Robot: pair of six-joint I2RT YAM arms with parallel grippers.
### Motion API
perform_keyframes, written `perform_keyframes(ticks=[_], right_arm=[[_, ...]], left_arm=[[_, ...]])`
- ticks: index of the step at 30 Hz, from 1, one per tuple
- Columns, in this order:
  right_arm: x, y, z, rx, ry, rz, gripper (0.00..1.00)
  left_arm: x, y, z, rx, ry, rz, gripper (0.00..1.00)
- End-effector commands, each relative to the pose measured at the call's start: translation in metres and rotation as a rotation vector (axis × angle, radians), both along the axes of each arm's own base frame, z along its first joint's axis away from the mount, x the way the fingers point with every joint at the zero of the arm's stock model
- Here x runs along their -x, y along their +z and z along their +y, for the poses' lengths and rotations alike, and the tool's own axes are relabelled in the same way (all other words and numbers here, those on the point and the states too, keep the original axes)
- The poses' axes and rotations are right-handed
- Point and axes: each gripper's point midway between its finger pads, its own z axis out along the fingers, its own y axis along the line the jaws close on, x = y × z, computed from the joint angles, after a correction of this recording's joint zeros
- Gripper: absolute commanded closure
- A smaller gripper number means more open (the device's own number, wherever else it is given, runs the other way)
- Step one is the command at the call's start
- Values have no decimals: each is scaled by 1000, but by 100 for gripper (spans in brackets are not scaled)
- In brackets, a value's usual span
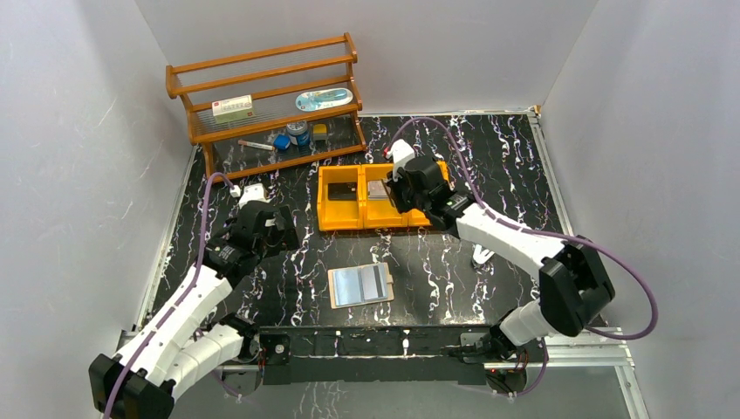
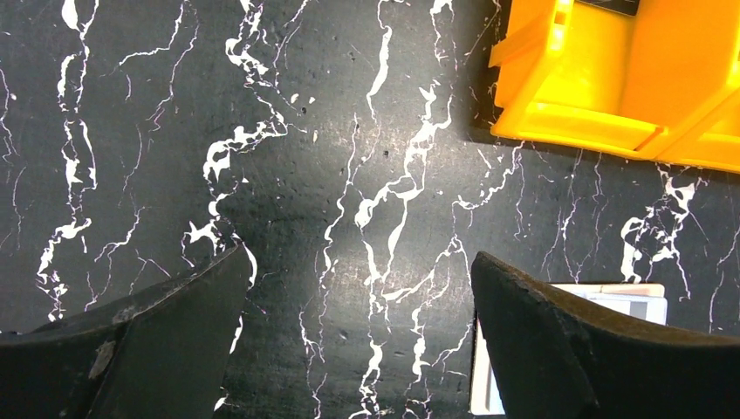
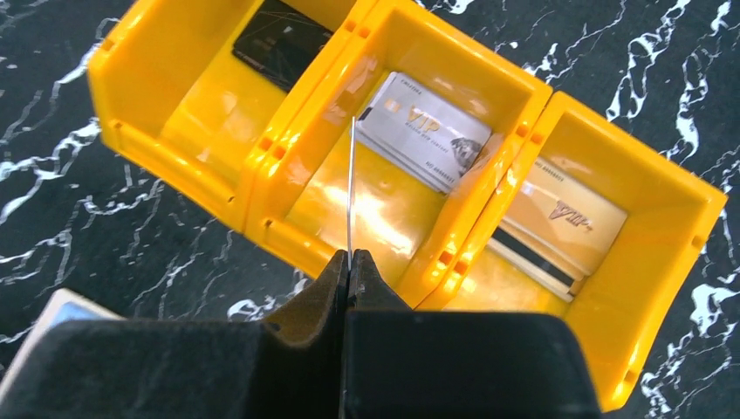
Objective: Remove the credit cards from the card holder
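The black, white-veined surface (image 1: 436,288) fills the floor of the white-walled cell, with a wooden rack (image 1: 270,109) standing at its back left corner. The left arm (image 1: 183,305) reaches forward along the left side. The fingers (image 2: 174,332) of the left gripper (image 2: 358,262) are spread wide over bare surface, gripping nothing, near the front left corner of the yellow bin (image 1: 349,220). The right arm (image 1: 506,236) stretches to that bin, and the right gripper (image 3: 349,262) hangs above the right side of the middle compartment. Its fingers (image 3: 305,305) are pressed together on a thin card (image 3: 352,183), seen edge-on and upright. The bin has three compartments side by side. The card holder (image 1: 360,285) lies open and flat on the surface, in front of the bin and apart from it, between the two arms. Its pale blue panels face up, and a darker strip shows on the right leaf; I cannot tell whether that is a card. Of the credit cards already in the bin, a dark card (image 3: 279,39) rests in the left compartment, a silvery card (image 3: 423,131) in the middle one and a tan card (image 3: 558,227) in the right one. A small white clip-like object (image 1: 482,256) lies beside the right arm.
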Motion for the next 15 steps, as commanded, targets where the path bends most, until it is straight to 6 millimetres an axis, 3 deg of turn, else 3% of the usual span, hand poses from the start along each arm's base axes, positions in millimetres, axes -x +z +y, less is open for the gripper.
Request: perform_keyframes(ticks=[1,7,15], right_arm=[[-33,30,5,13,11,-132,100],[-55,17,-3,155,7,-177,100],[-76,0,7,322,120,-244,100]], left_arm=[[-2,2,9,-32,34,-12,2],[-2,1,9,-44,31,0,2],[-2,0,8,-38,24,4,2]])
